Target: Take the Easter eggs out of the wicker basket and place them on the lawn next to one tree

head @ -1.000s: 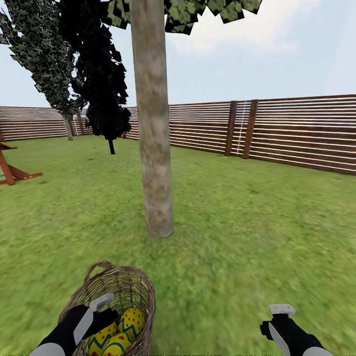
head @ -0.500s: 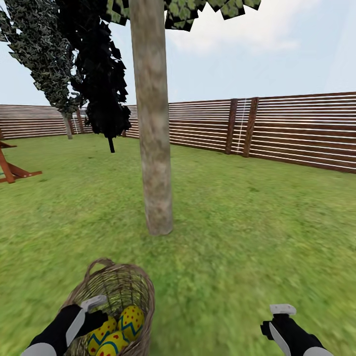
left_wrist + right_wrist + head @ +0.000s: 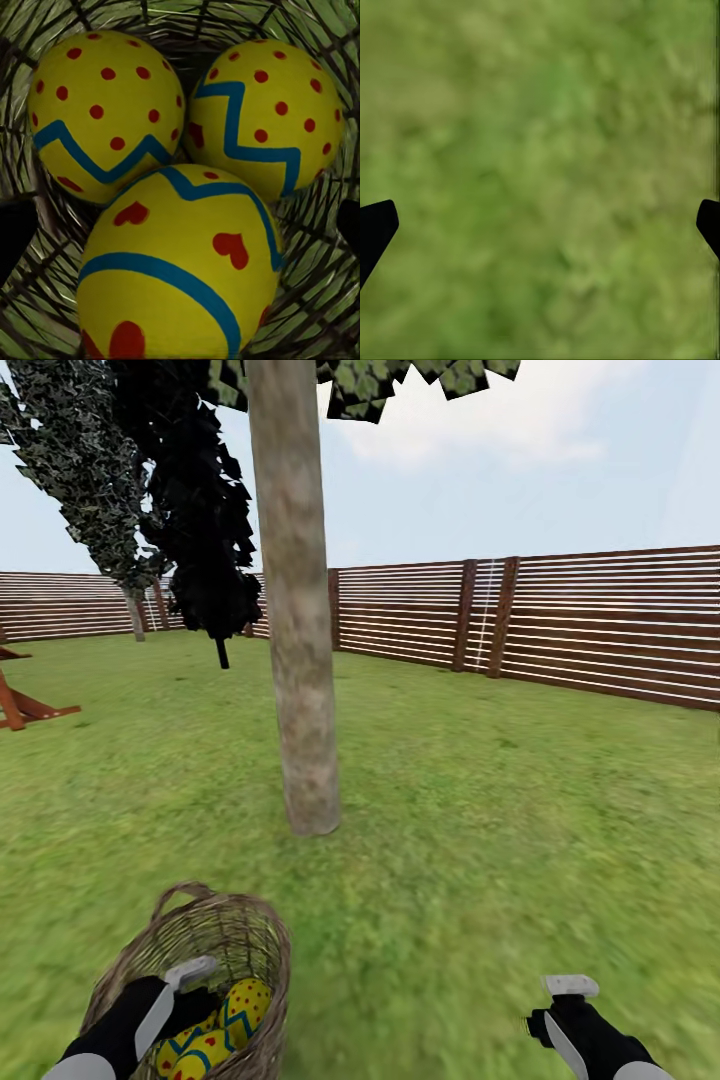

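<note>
Left end effector (image 3: 185, 985) sits inside the wicker basket (image 3: 250, 930), fingers spread, nothing pinched; the three Easter eggs (image 3: 180, 187) lie straight ahead of it along the finger line, clustered touching at the basket bottom; nearest egg (image 3: 176, 277) sits on top of the other two, long axis roughly along the approach, so judged the first pick; left arm is clearly the closer one. Right end effector (image 3: 560, 1010) hovers over bare lawn (image 3: 540, 150), well apart from the basket, fingers spread, empty. Basket rests on the grass; flat open lawn all round; tree (image 3: 300, 660) trunk stands just beyond the basket, plenty of drop room at its base; fence (image 3: 600, 620) and playset (image 3: 25, 710) far off.
</note>
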Tool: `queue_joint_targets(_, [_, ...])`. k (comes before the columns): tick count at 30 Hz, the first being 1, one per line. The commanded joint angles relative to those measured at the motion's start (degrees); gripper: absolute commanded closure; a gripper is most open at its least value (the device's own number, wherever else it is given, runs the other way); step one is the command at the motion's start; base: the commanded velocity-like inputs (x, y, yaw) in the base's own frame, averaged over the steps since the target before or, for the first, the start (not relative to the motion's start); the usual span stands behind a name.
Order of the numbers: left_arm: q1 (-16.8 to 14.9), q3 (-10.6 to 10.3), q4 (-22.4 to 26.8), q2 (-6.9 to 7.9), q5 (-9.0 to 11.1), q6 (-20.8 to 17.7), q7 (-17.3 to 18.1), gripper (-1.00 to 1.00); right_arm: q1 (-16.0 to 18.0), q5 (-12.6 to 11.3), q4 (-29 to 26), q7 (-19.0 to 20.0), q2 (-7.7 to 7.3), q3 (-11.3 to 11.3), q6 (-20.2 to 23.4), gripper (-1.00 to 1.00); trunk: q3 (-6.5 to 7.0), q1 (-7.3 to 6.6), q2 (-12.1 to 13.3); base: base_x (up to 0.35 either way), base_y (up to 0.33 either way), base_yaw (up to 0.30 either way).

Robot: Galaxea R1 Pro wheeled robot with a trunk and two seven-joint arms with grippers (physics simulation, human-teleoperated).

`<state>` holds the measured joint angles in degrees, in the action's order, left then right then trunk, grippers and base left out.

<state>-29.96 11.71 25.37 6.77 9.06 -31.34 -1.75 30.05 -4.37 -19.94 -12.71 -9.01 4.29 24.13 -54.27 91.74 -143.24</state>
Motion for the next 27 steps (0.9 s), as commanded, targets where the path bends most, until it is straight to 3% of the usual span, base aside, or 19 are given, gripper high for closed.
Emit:
queue_joint_targets(1, [-0.01,0.22,0.12,-0.01,0.54,-0.42,-0.18,-1.00,0.01,-0.46,-0.10,-0.30,-0.05,0.51,0.31,-1.00,-0.06,-0.01,-0.02,0.000,-0.316,0.000])
queue_joint_targets(10, [-0.01,0.27,0.12,0.01,0.61,-0.25,-0.18,-1.00,0.01,-0.46,-0.10,-0.30,-0.05,0.53,0.31,-1.00,-0.06,-0.01,-0.02,0.000,-0.189,0.000])
queue_joint_targets(20, [-0.01,0.32,0.12,0.00,0.61,0.04,-0.13,-1.00,0.01,-0.46,-0.10,-0.30,-0.01,0.54,0.31,-1.00,-0.06,-0.01,-0.02,0.000,0.000,0.000])
queue_joint_targets(27, [-0.01,0.33,0.12,0.00,0.61,0.12,-0.17,-1.00,0.01,-0.46,-0.10,-0.30,0.04,0.54,0.27,-1.00,-0.06,-0.01,-0.02,0.000,0.156,0.000])
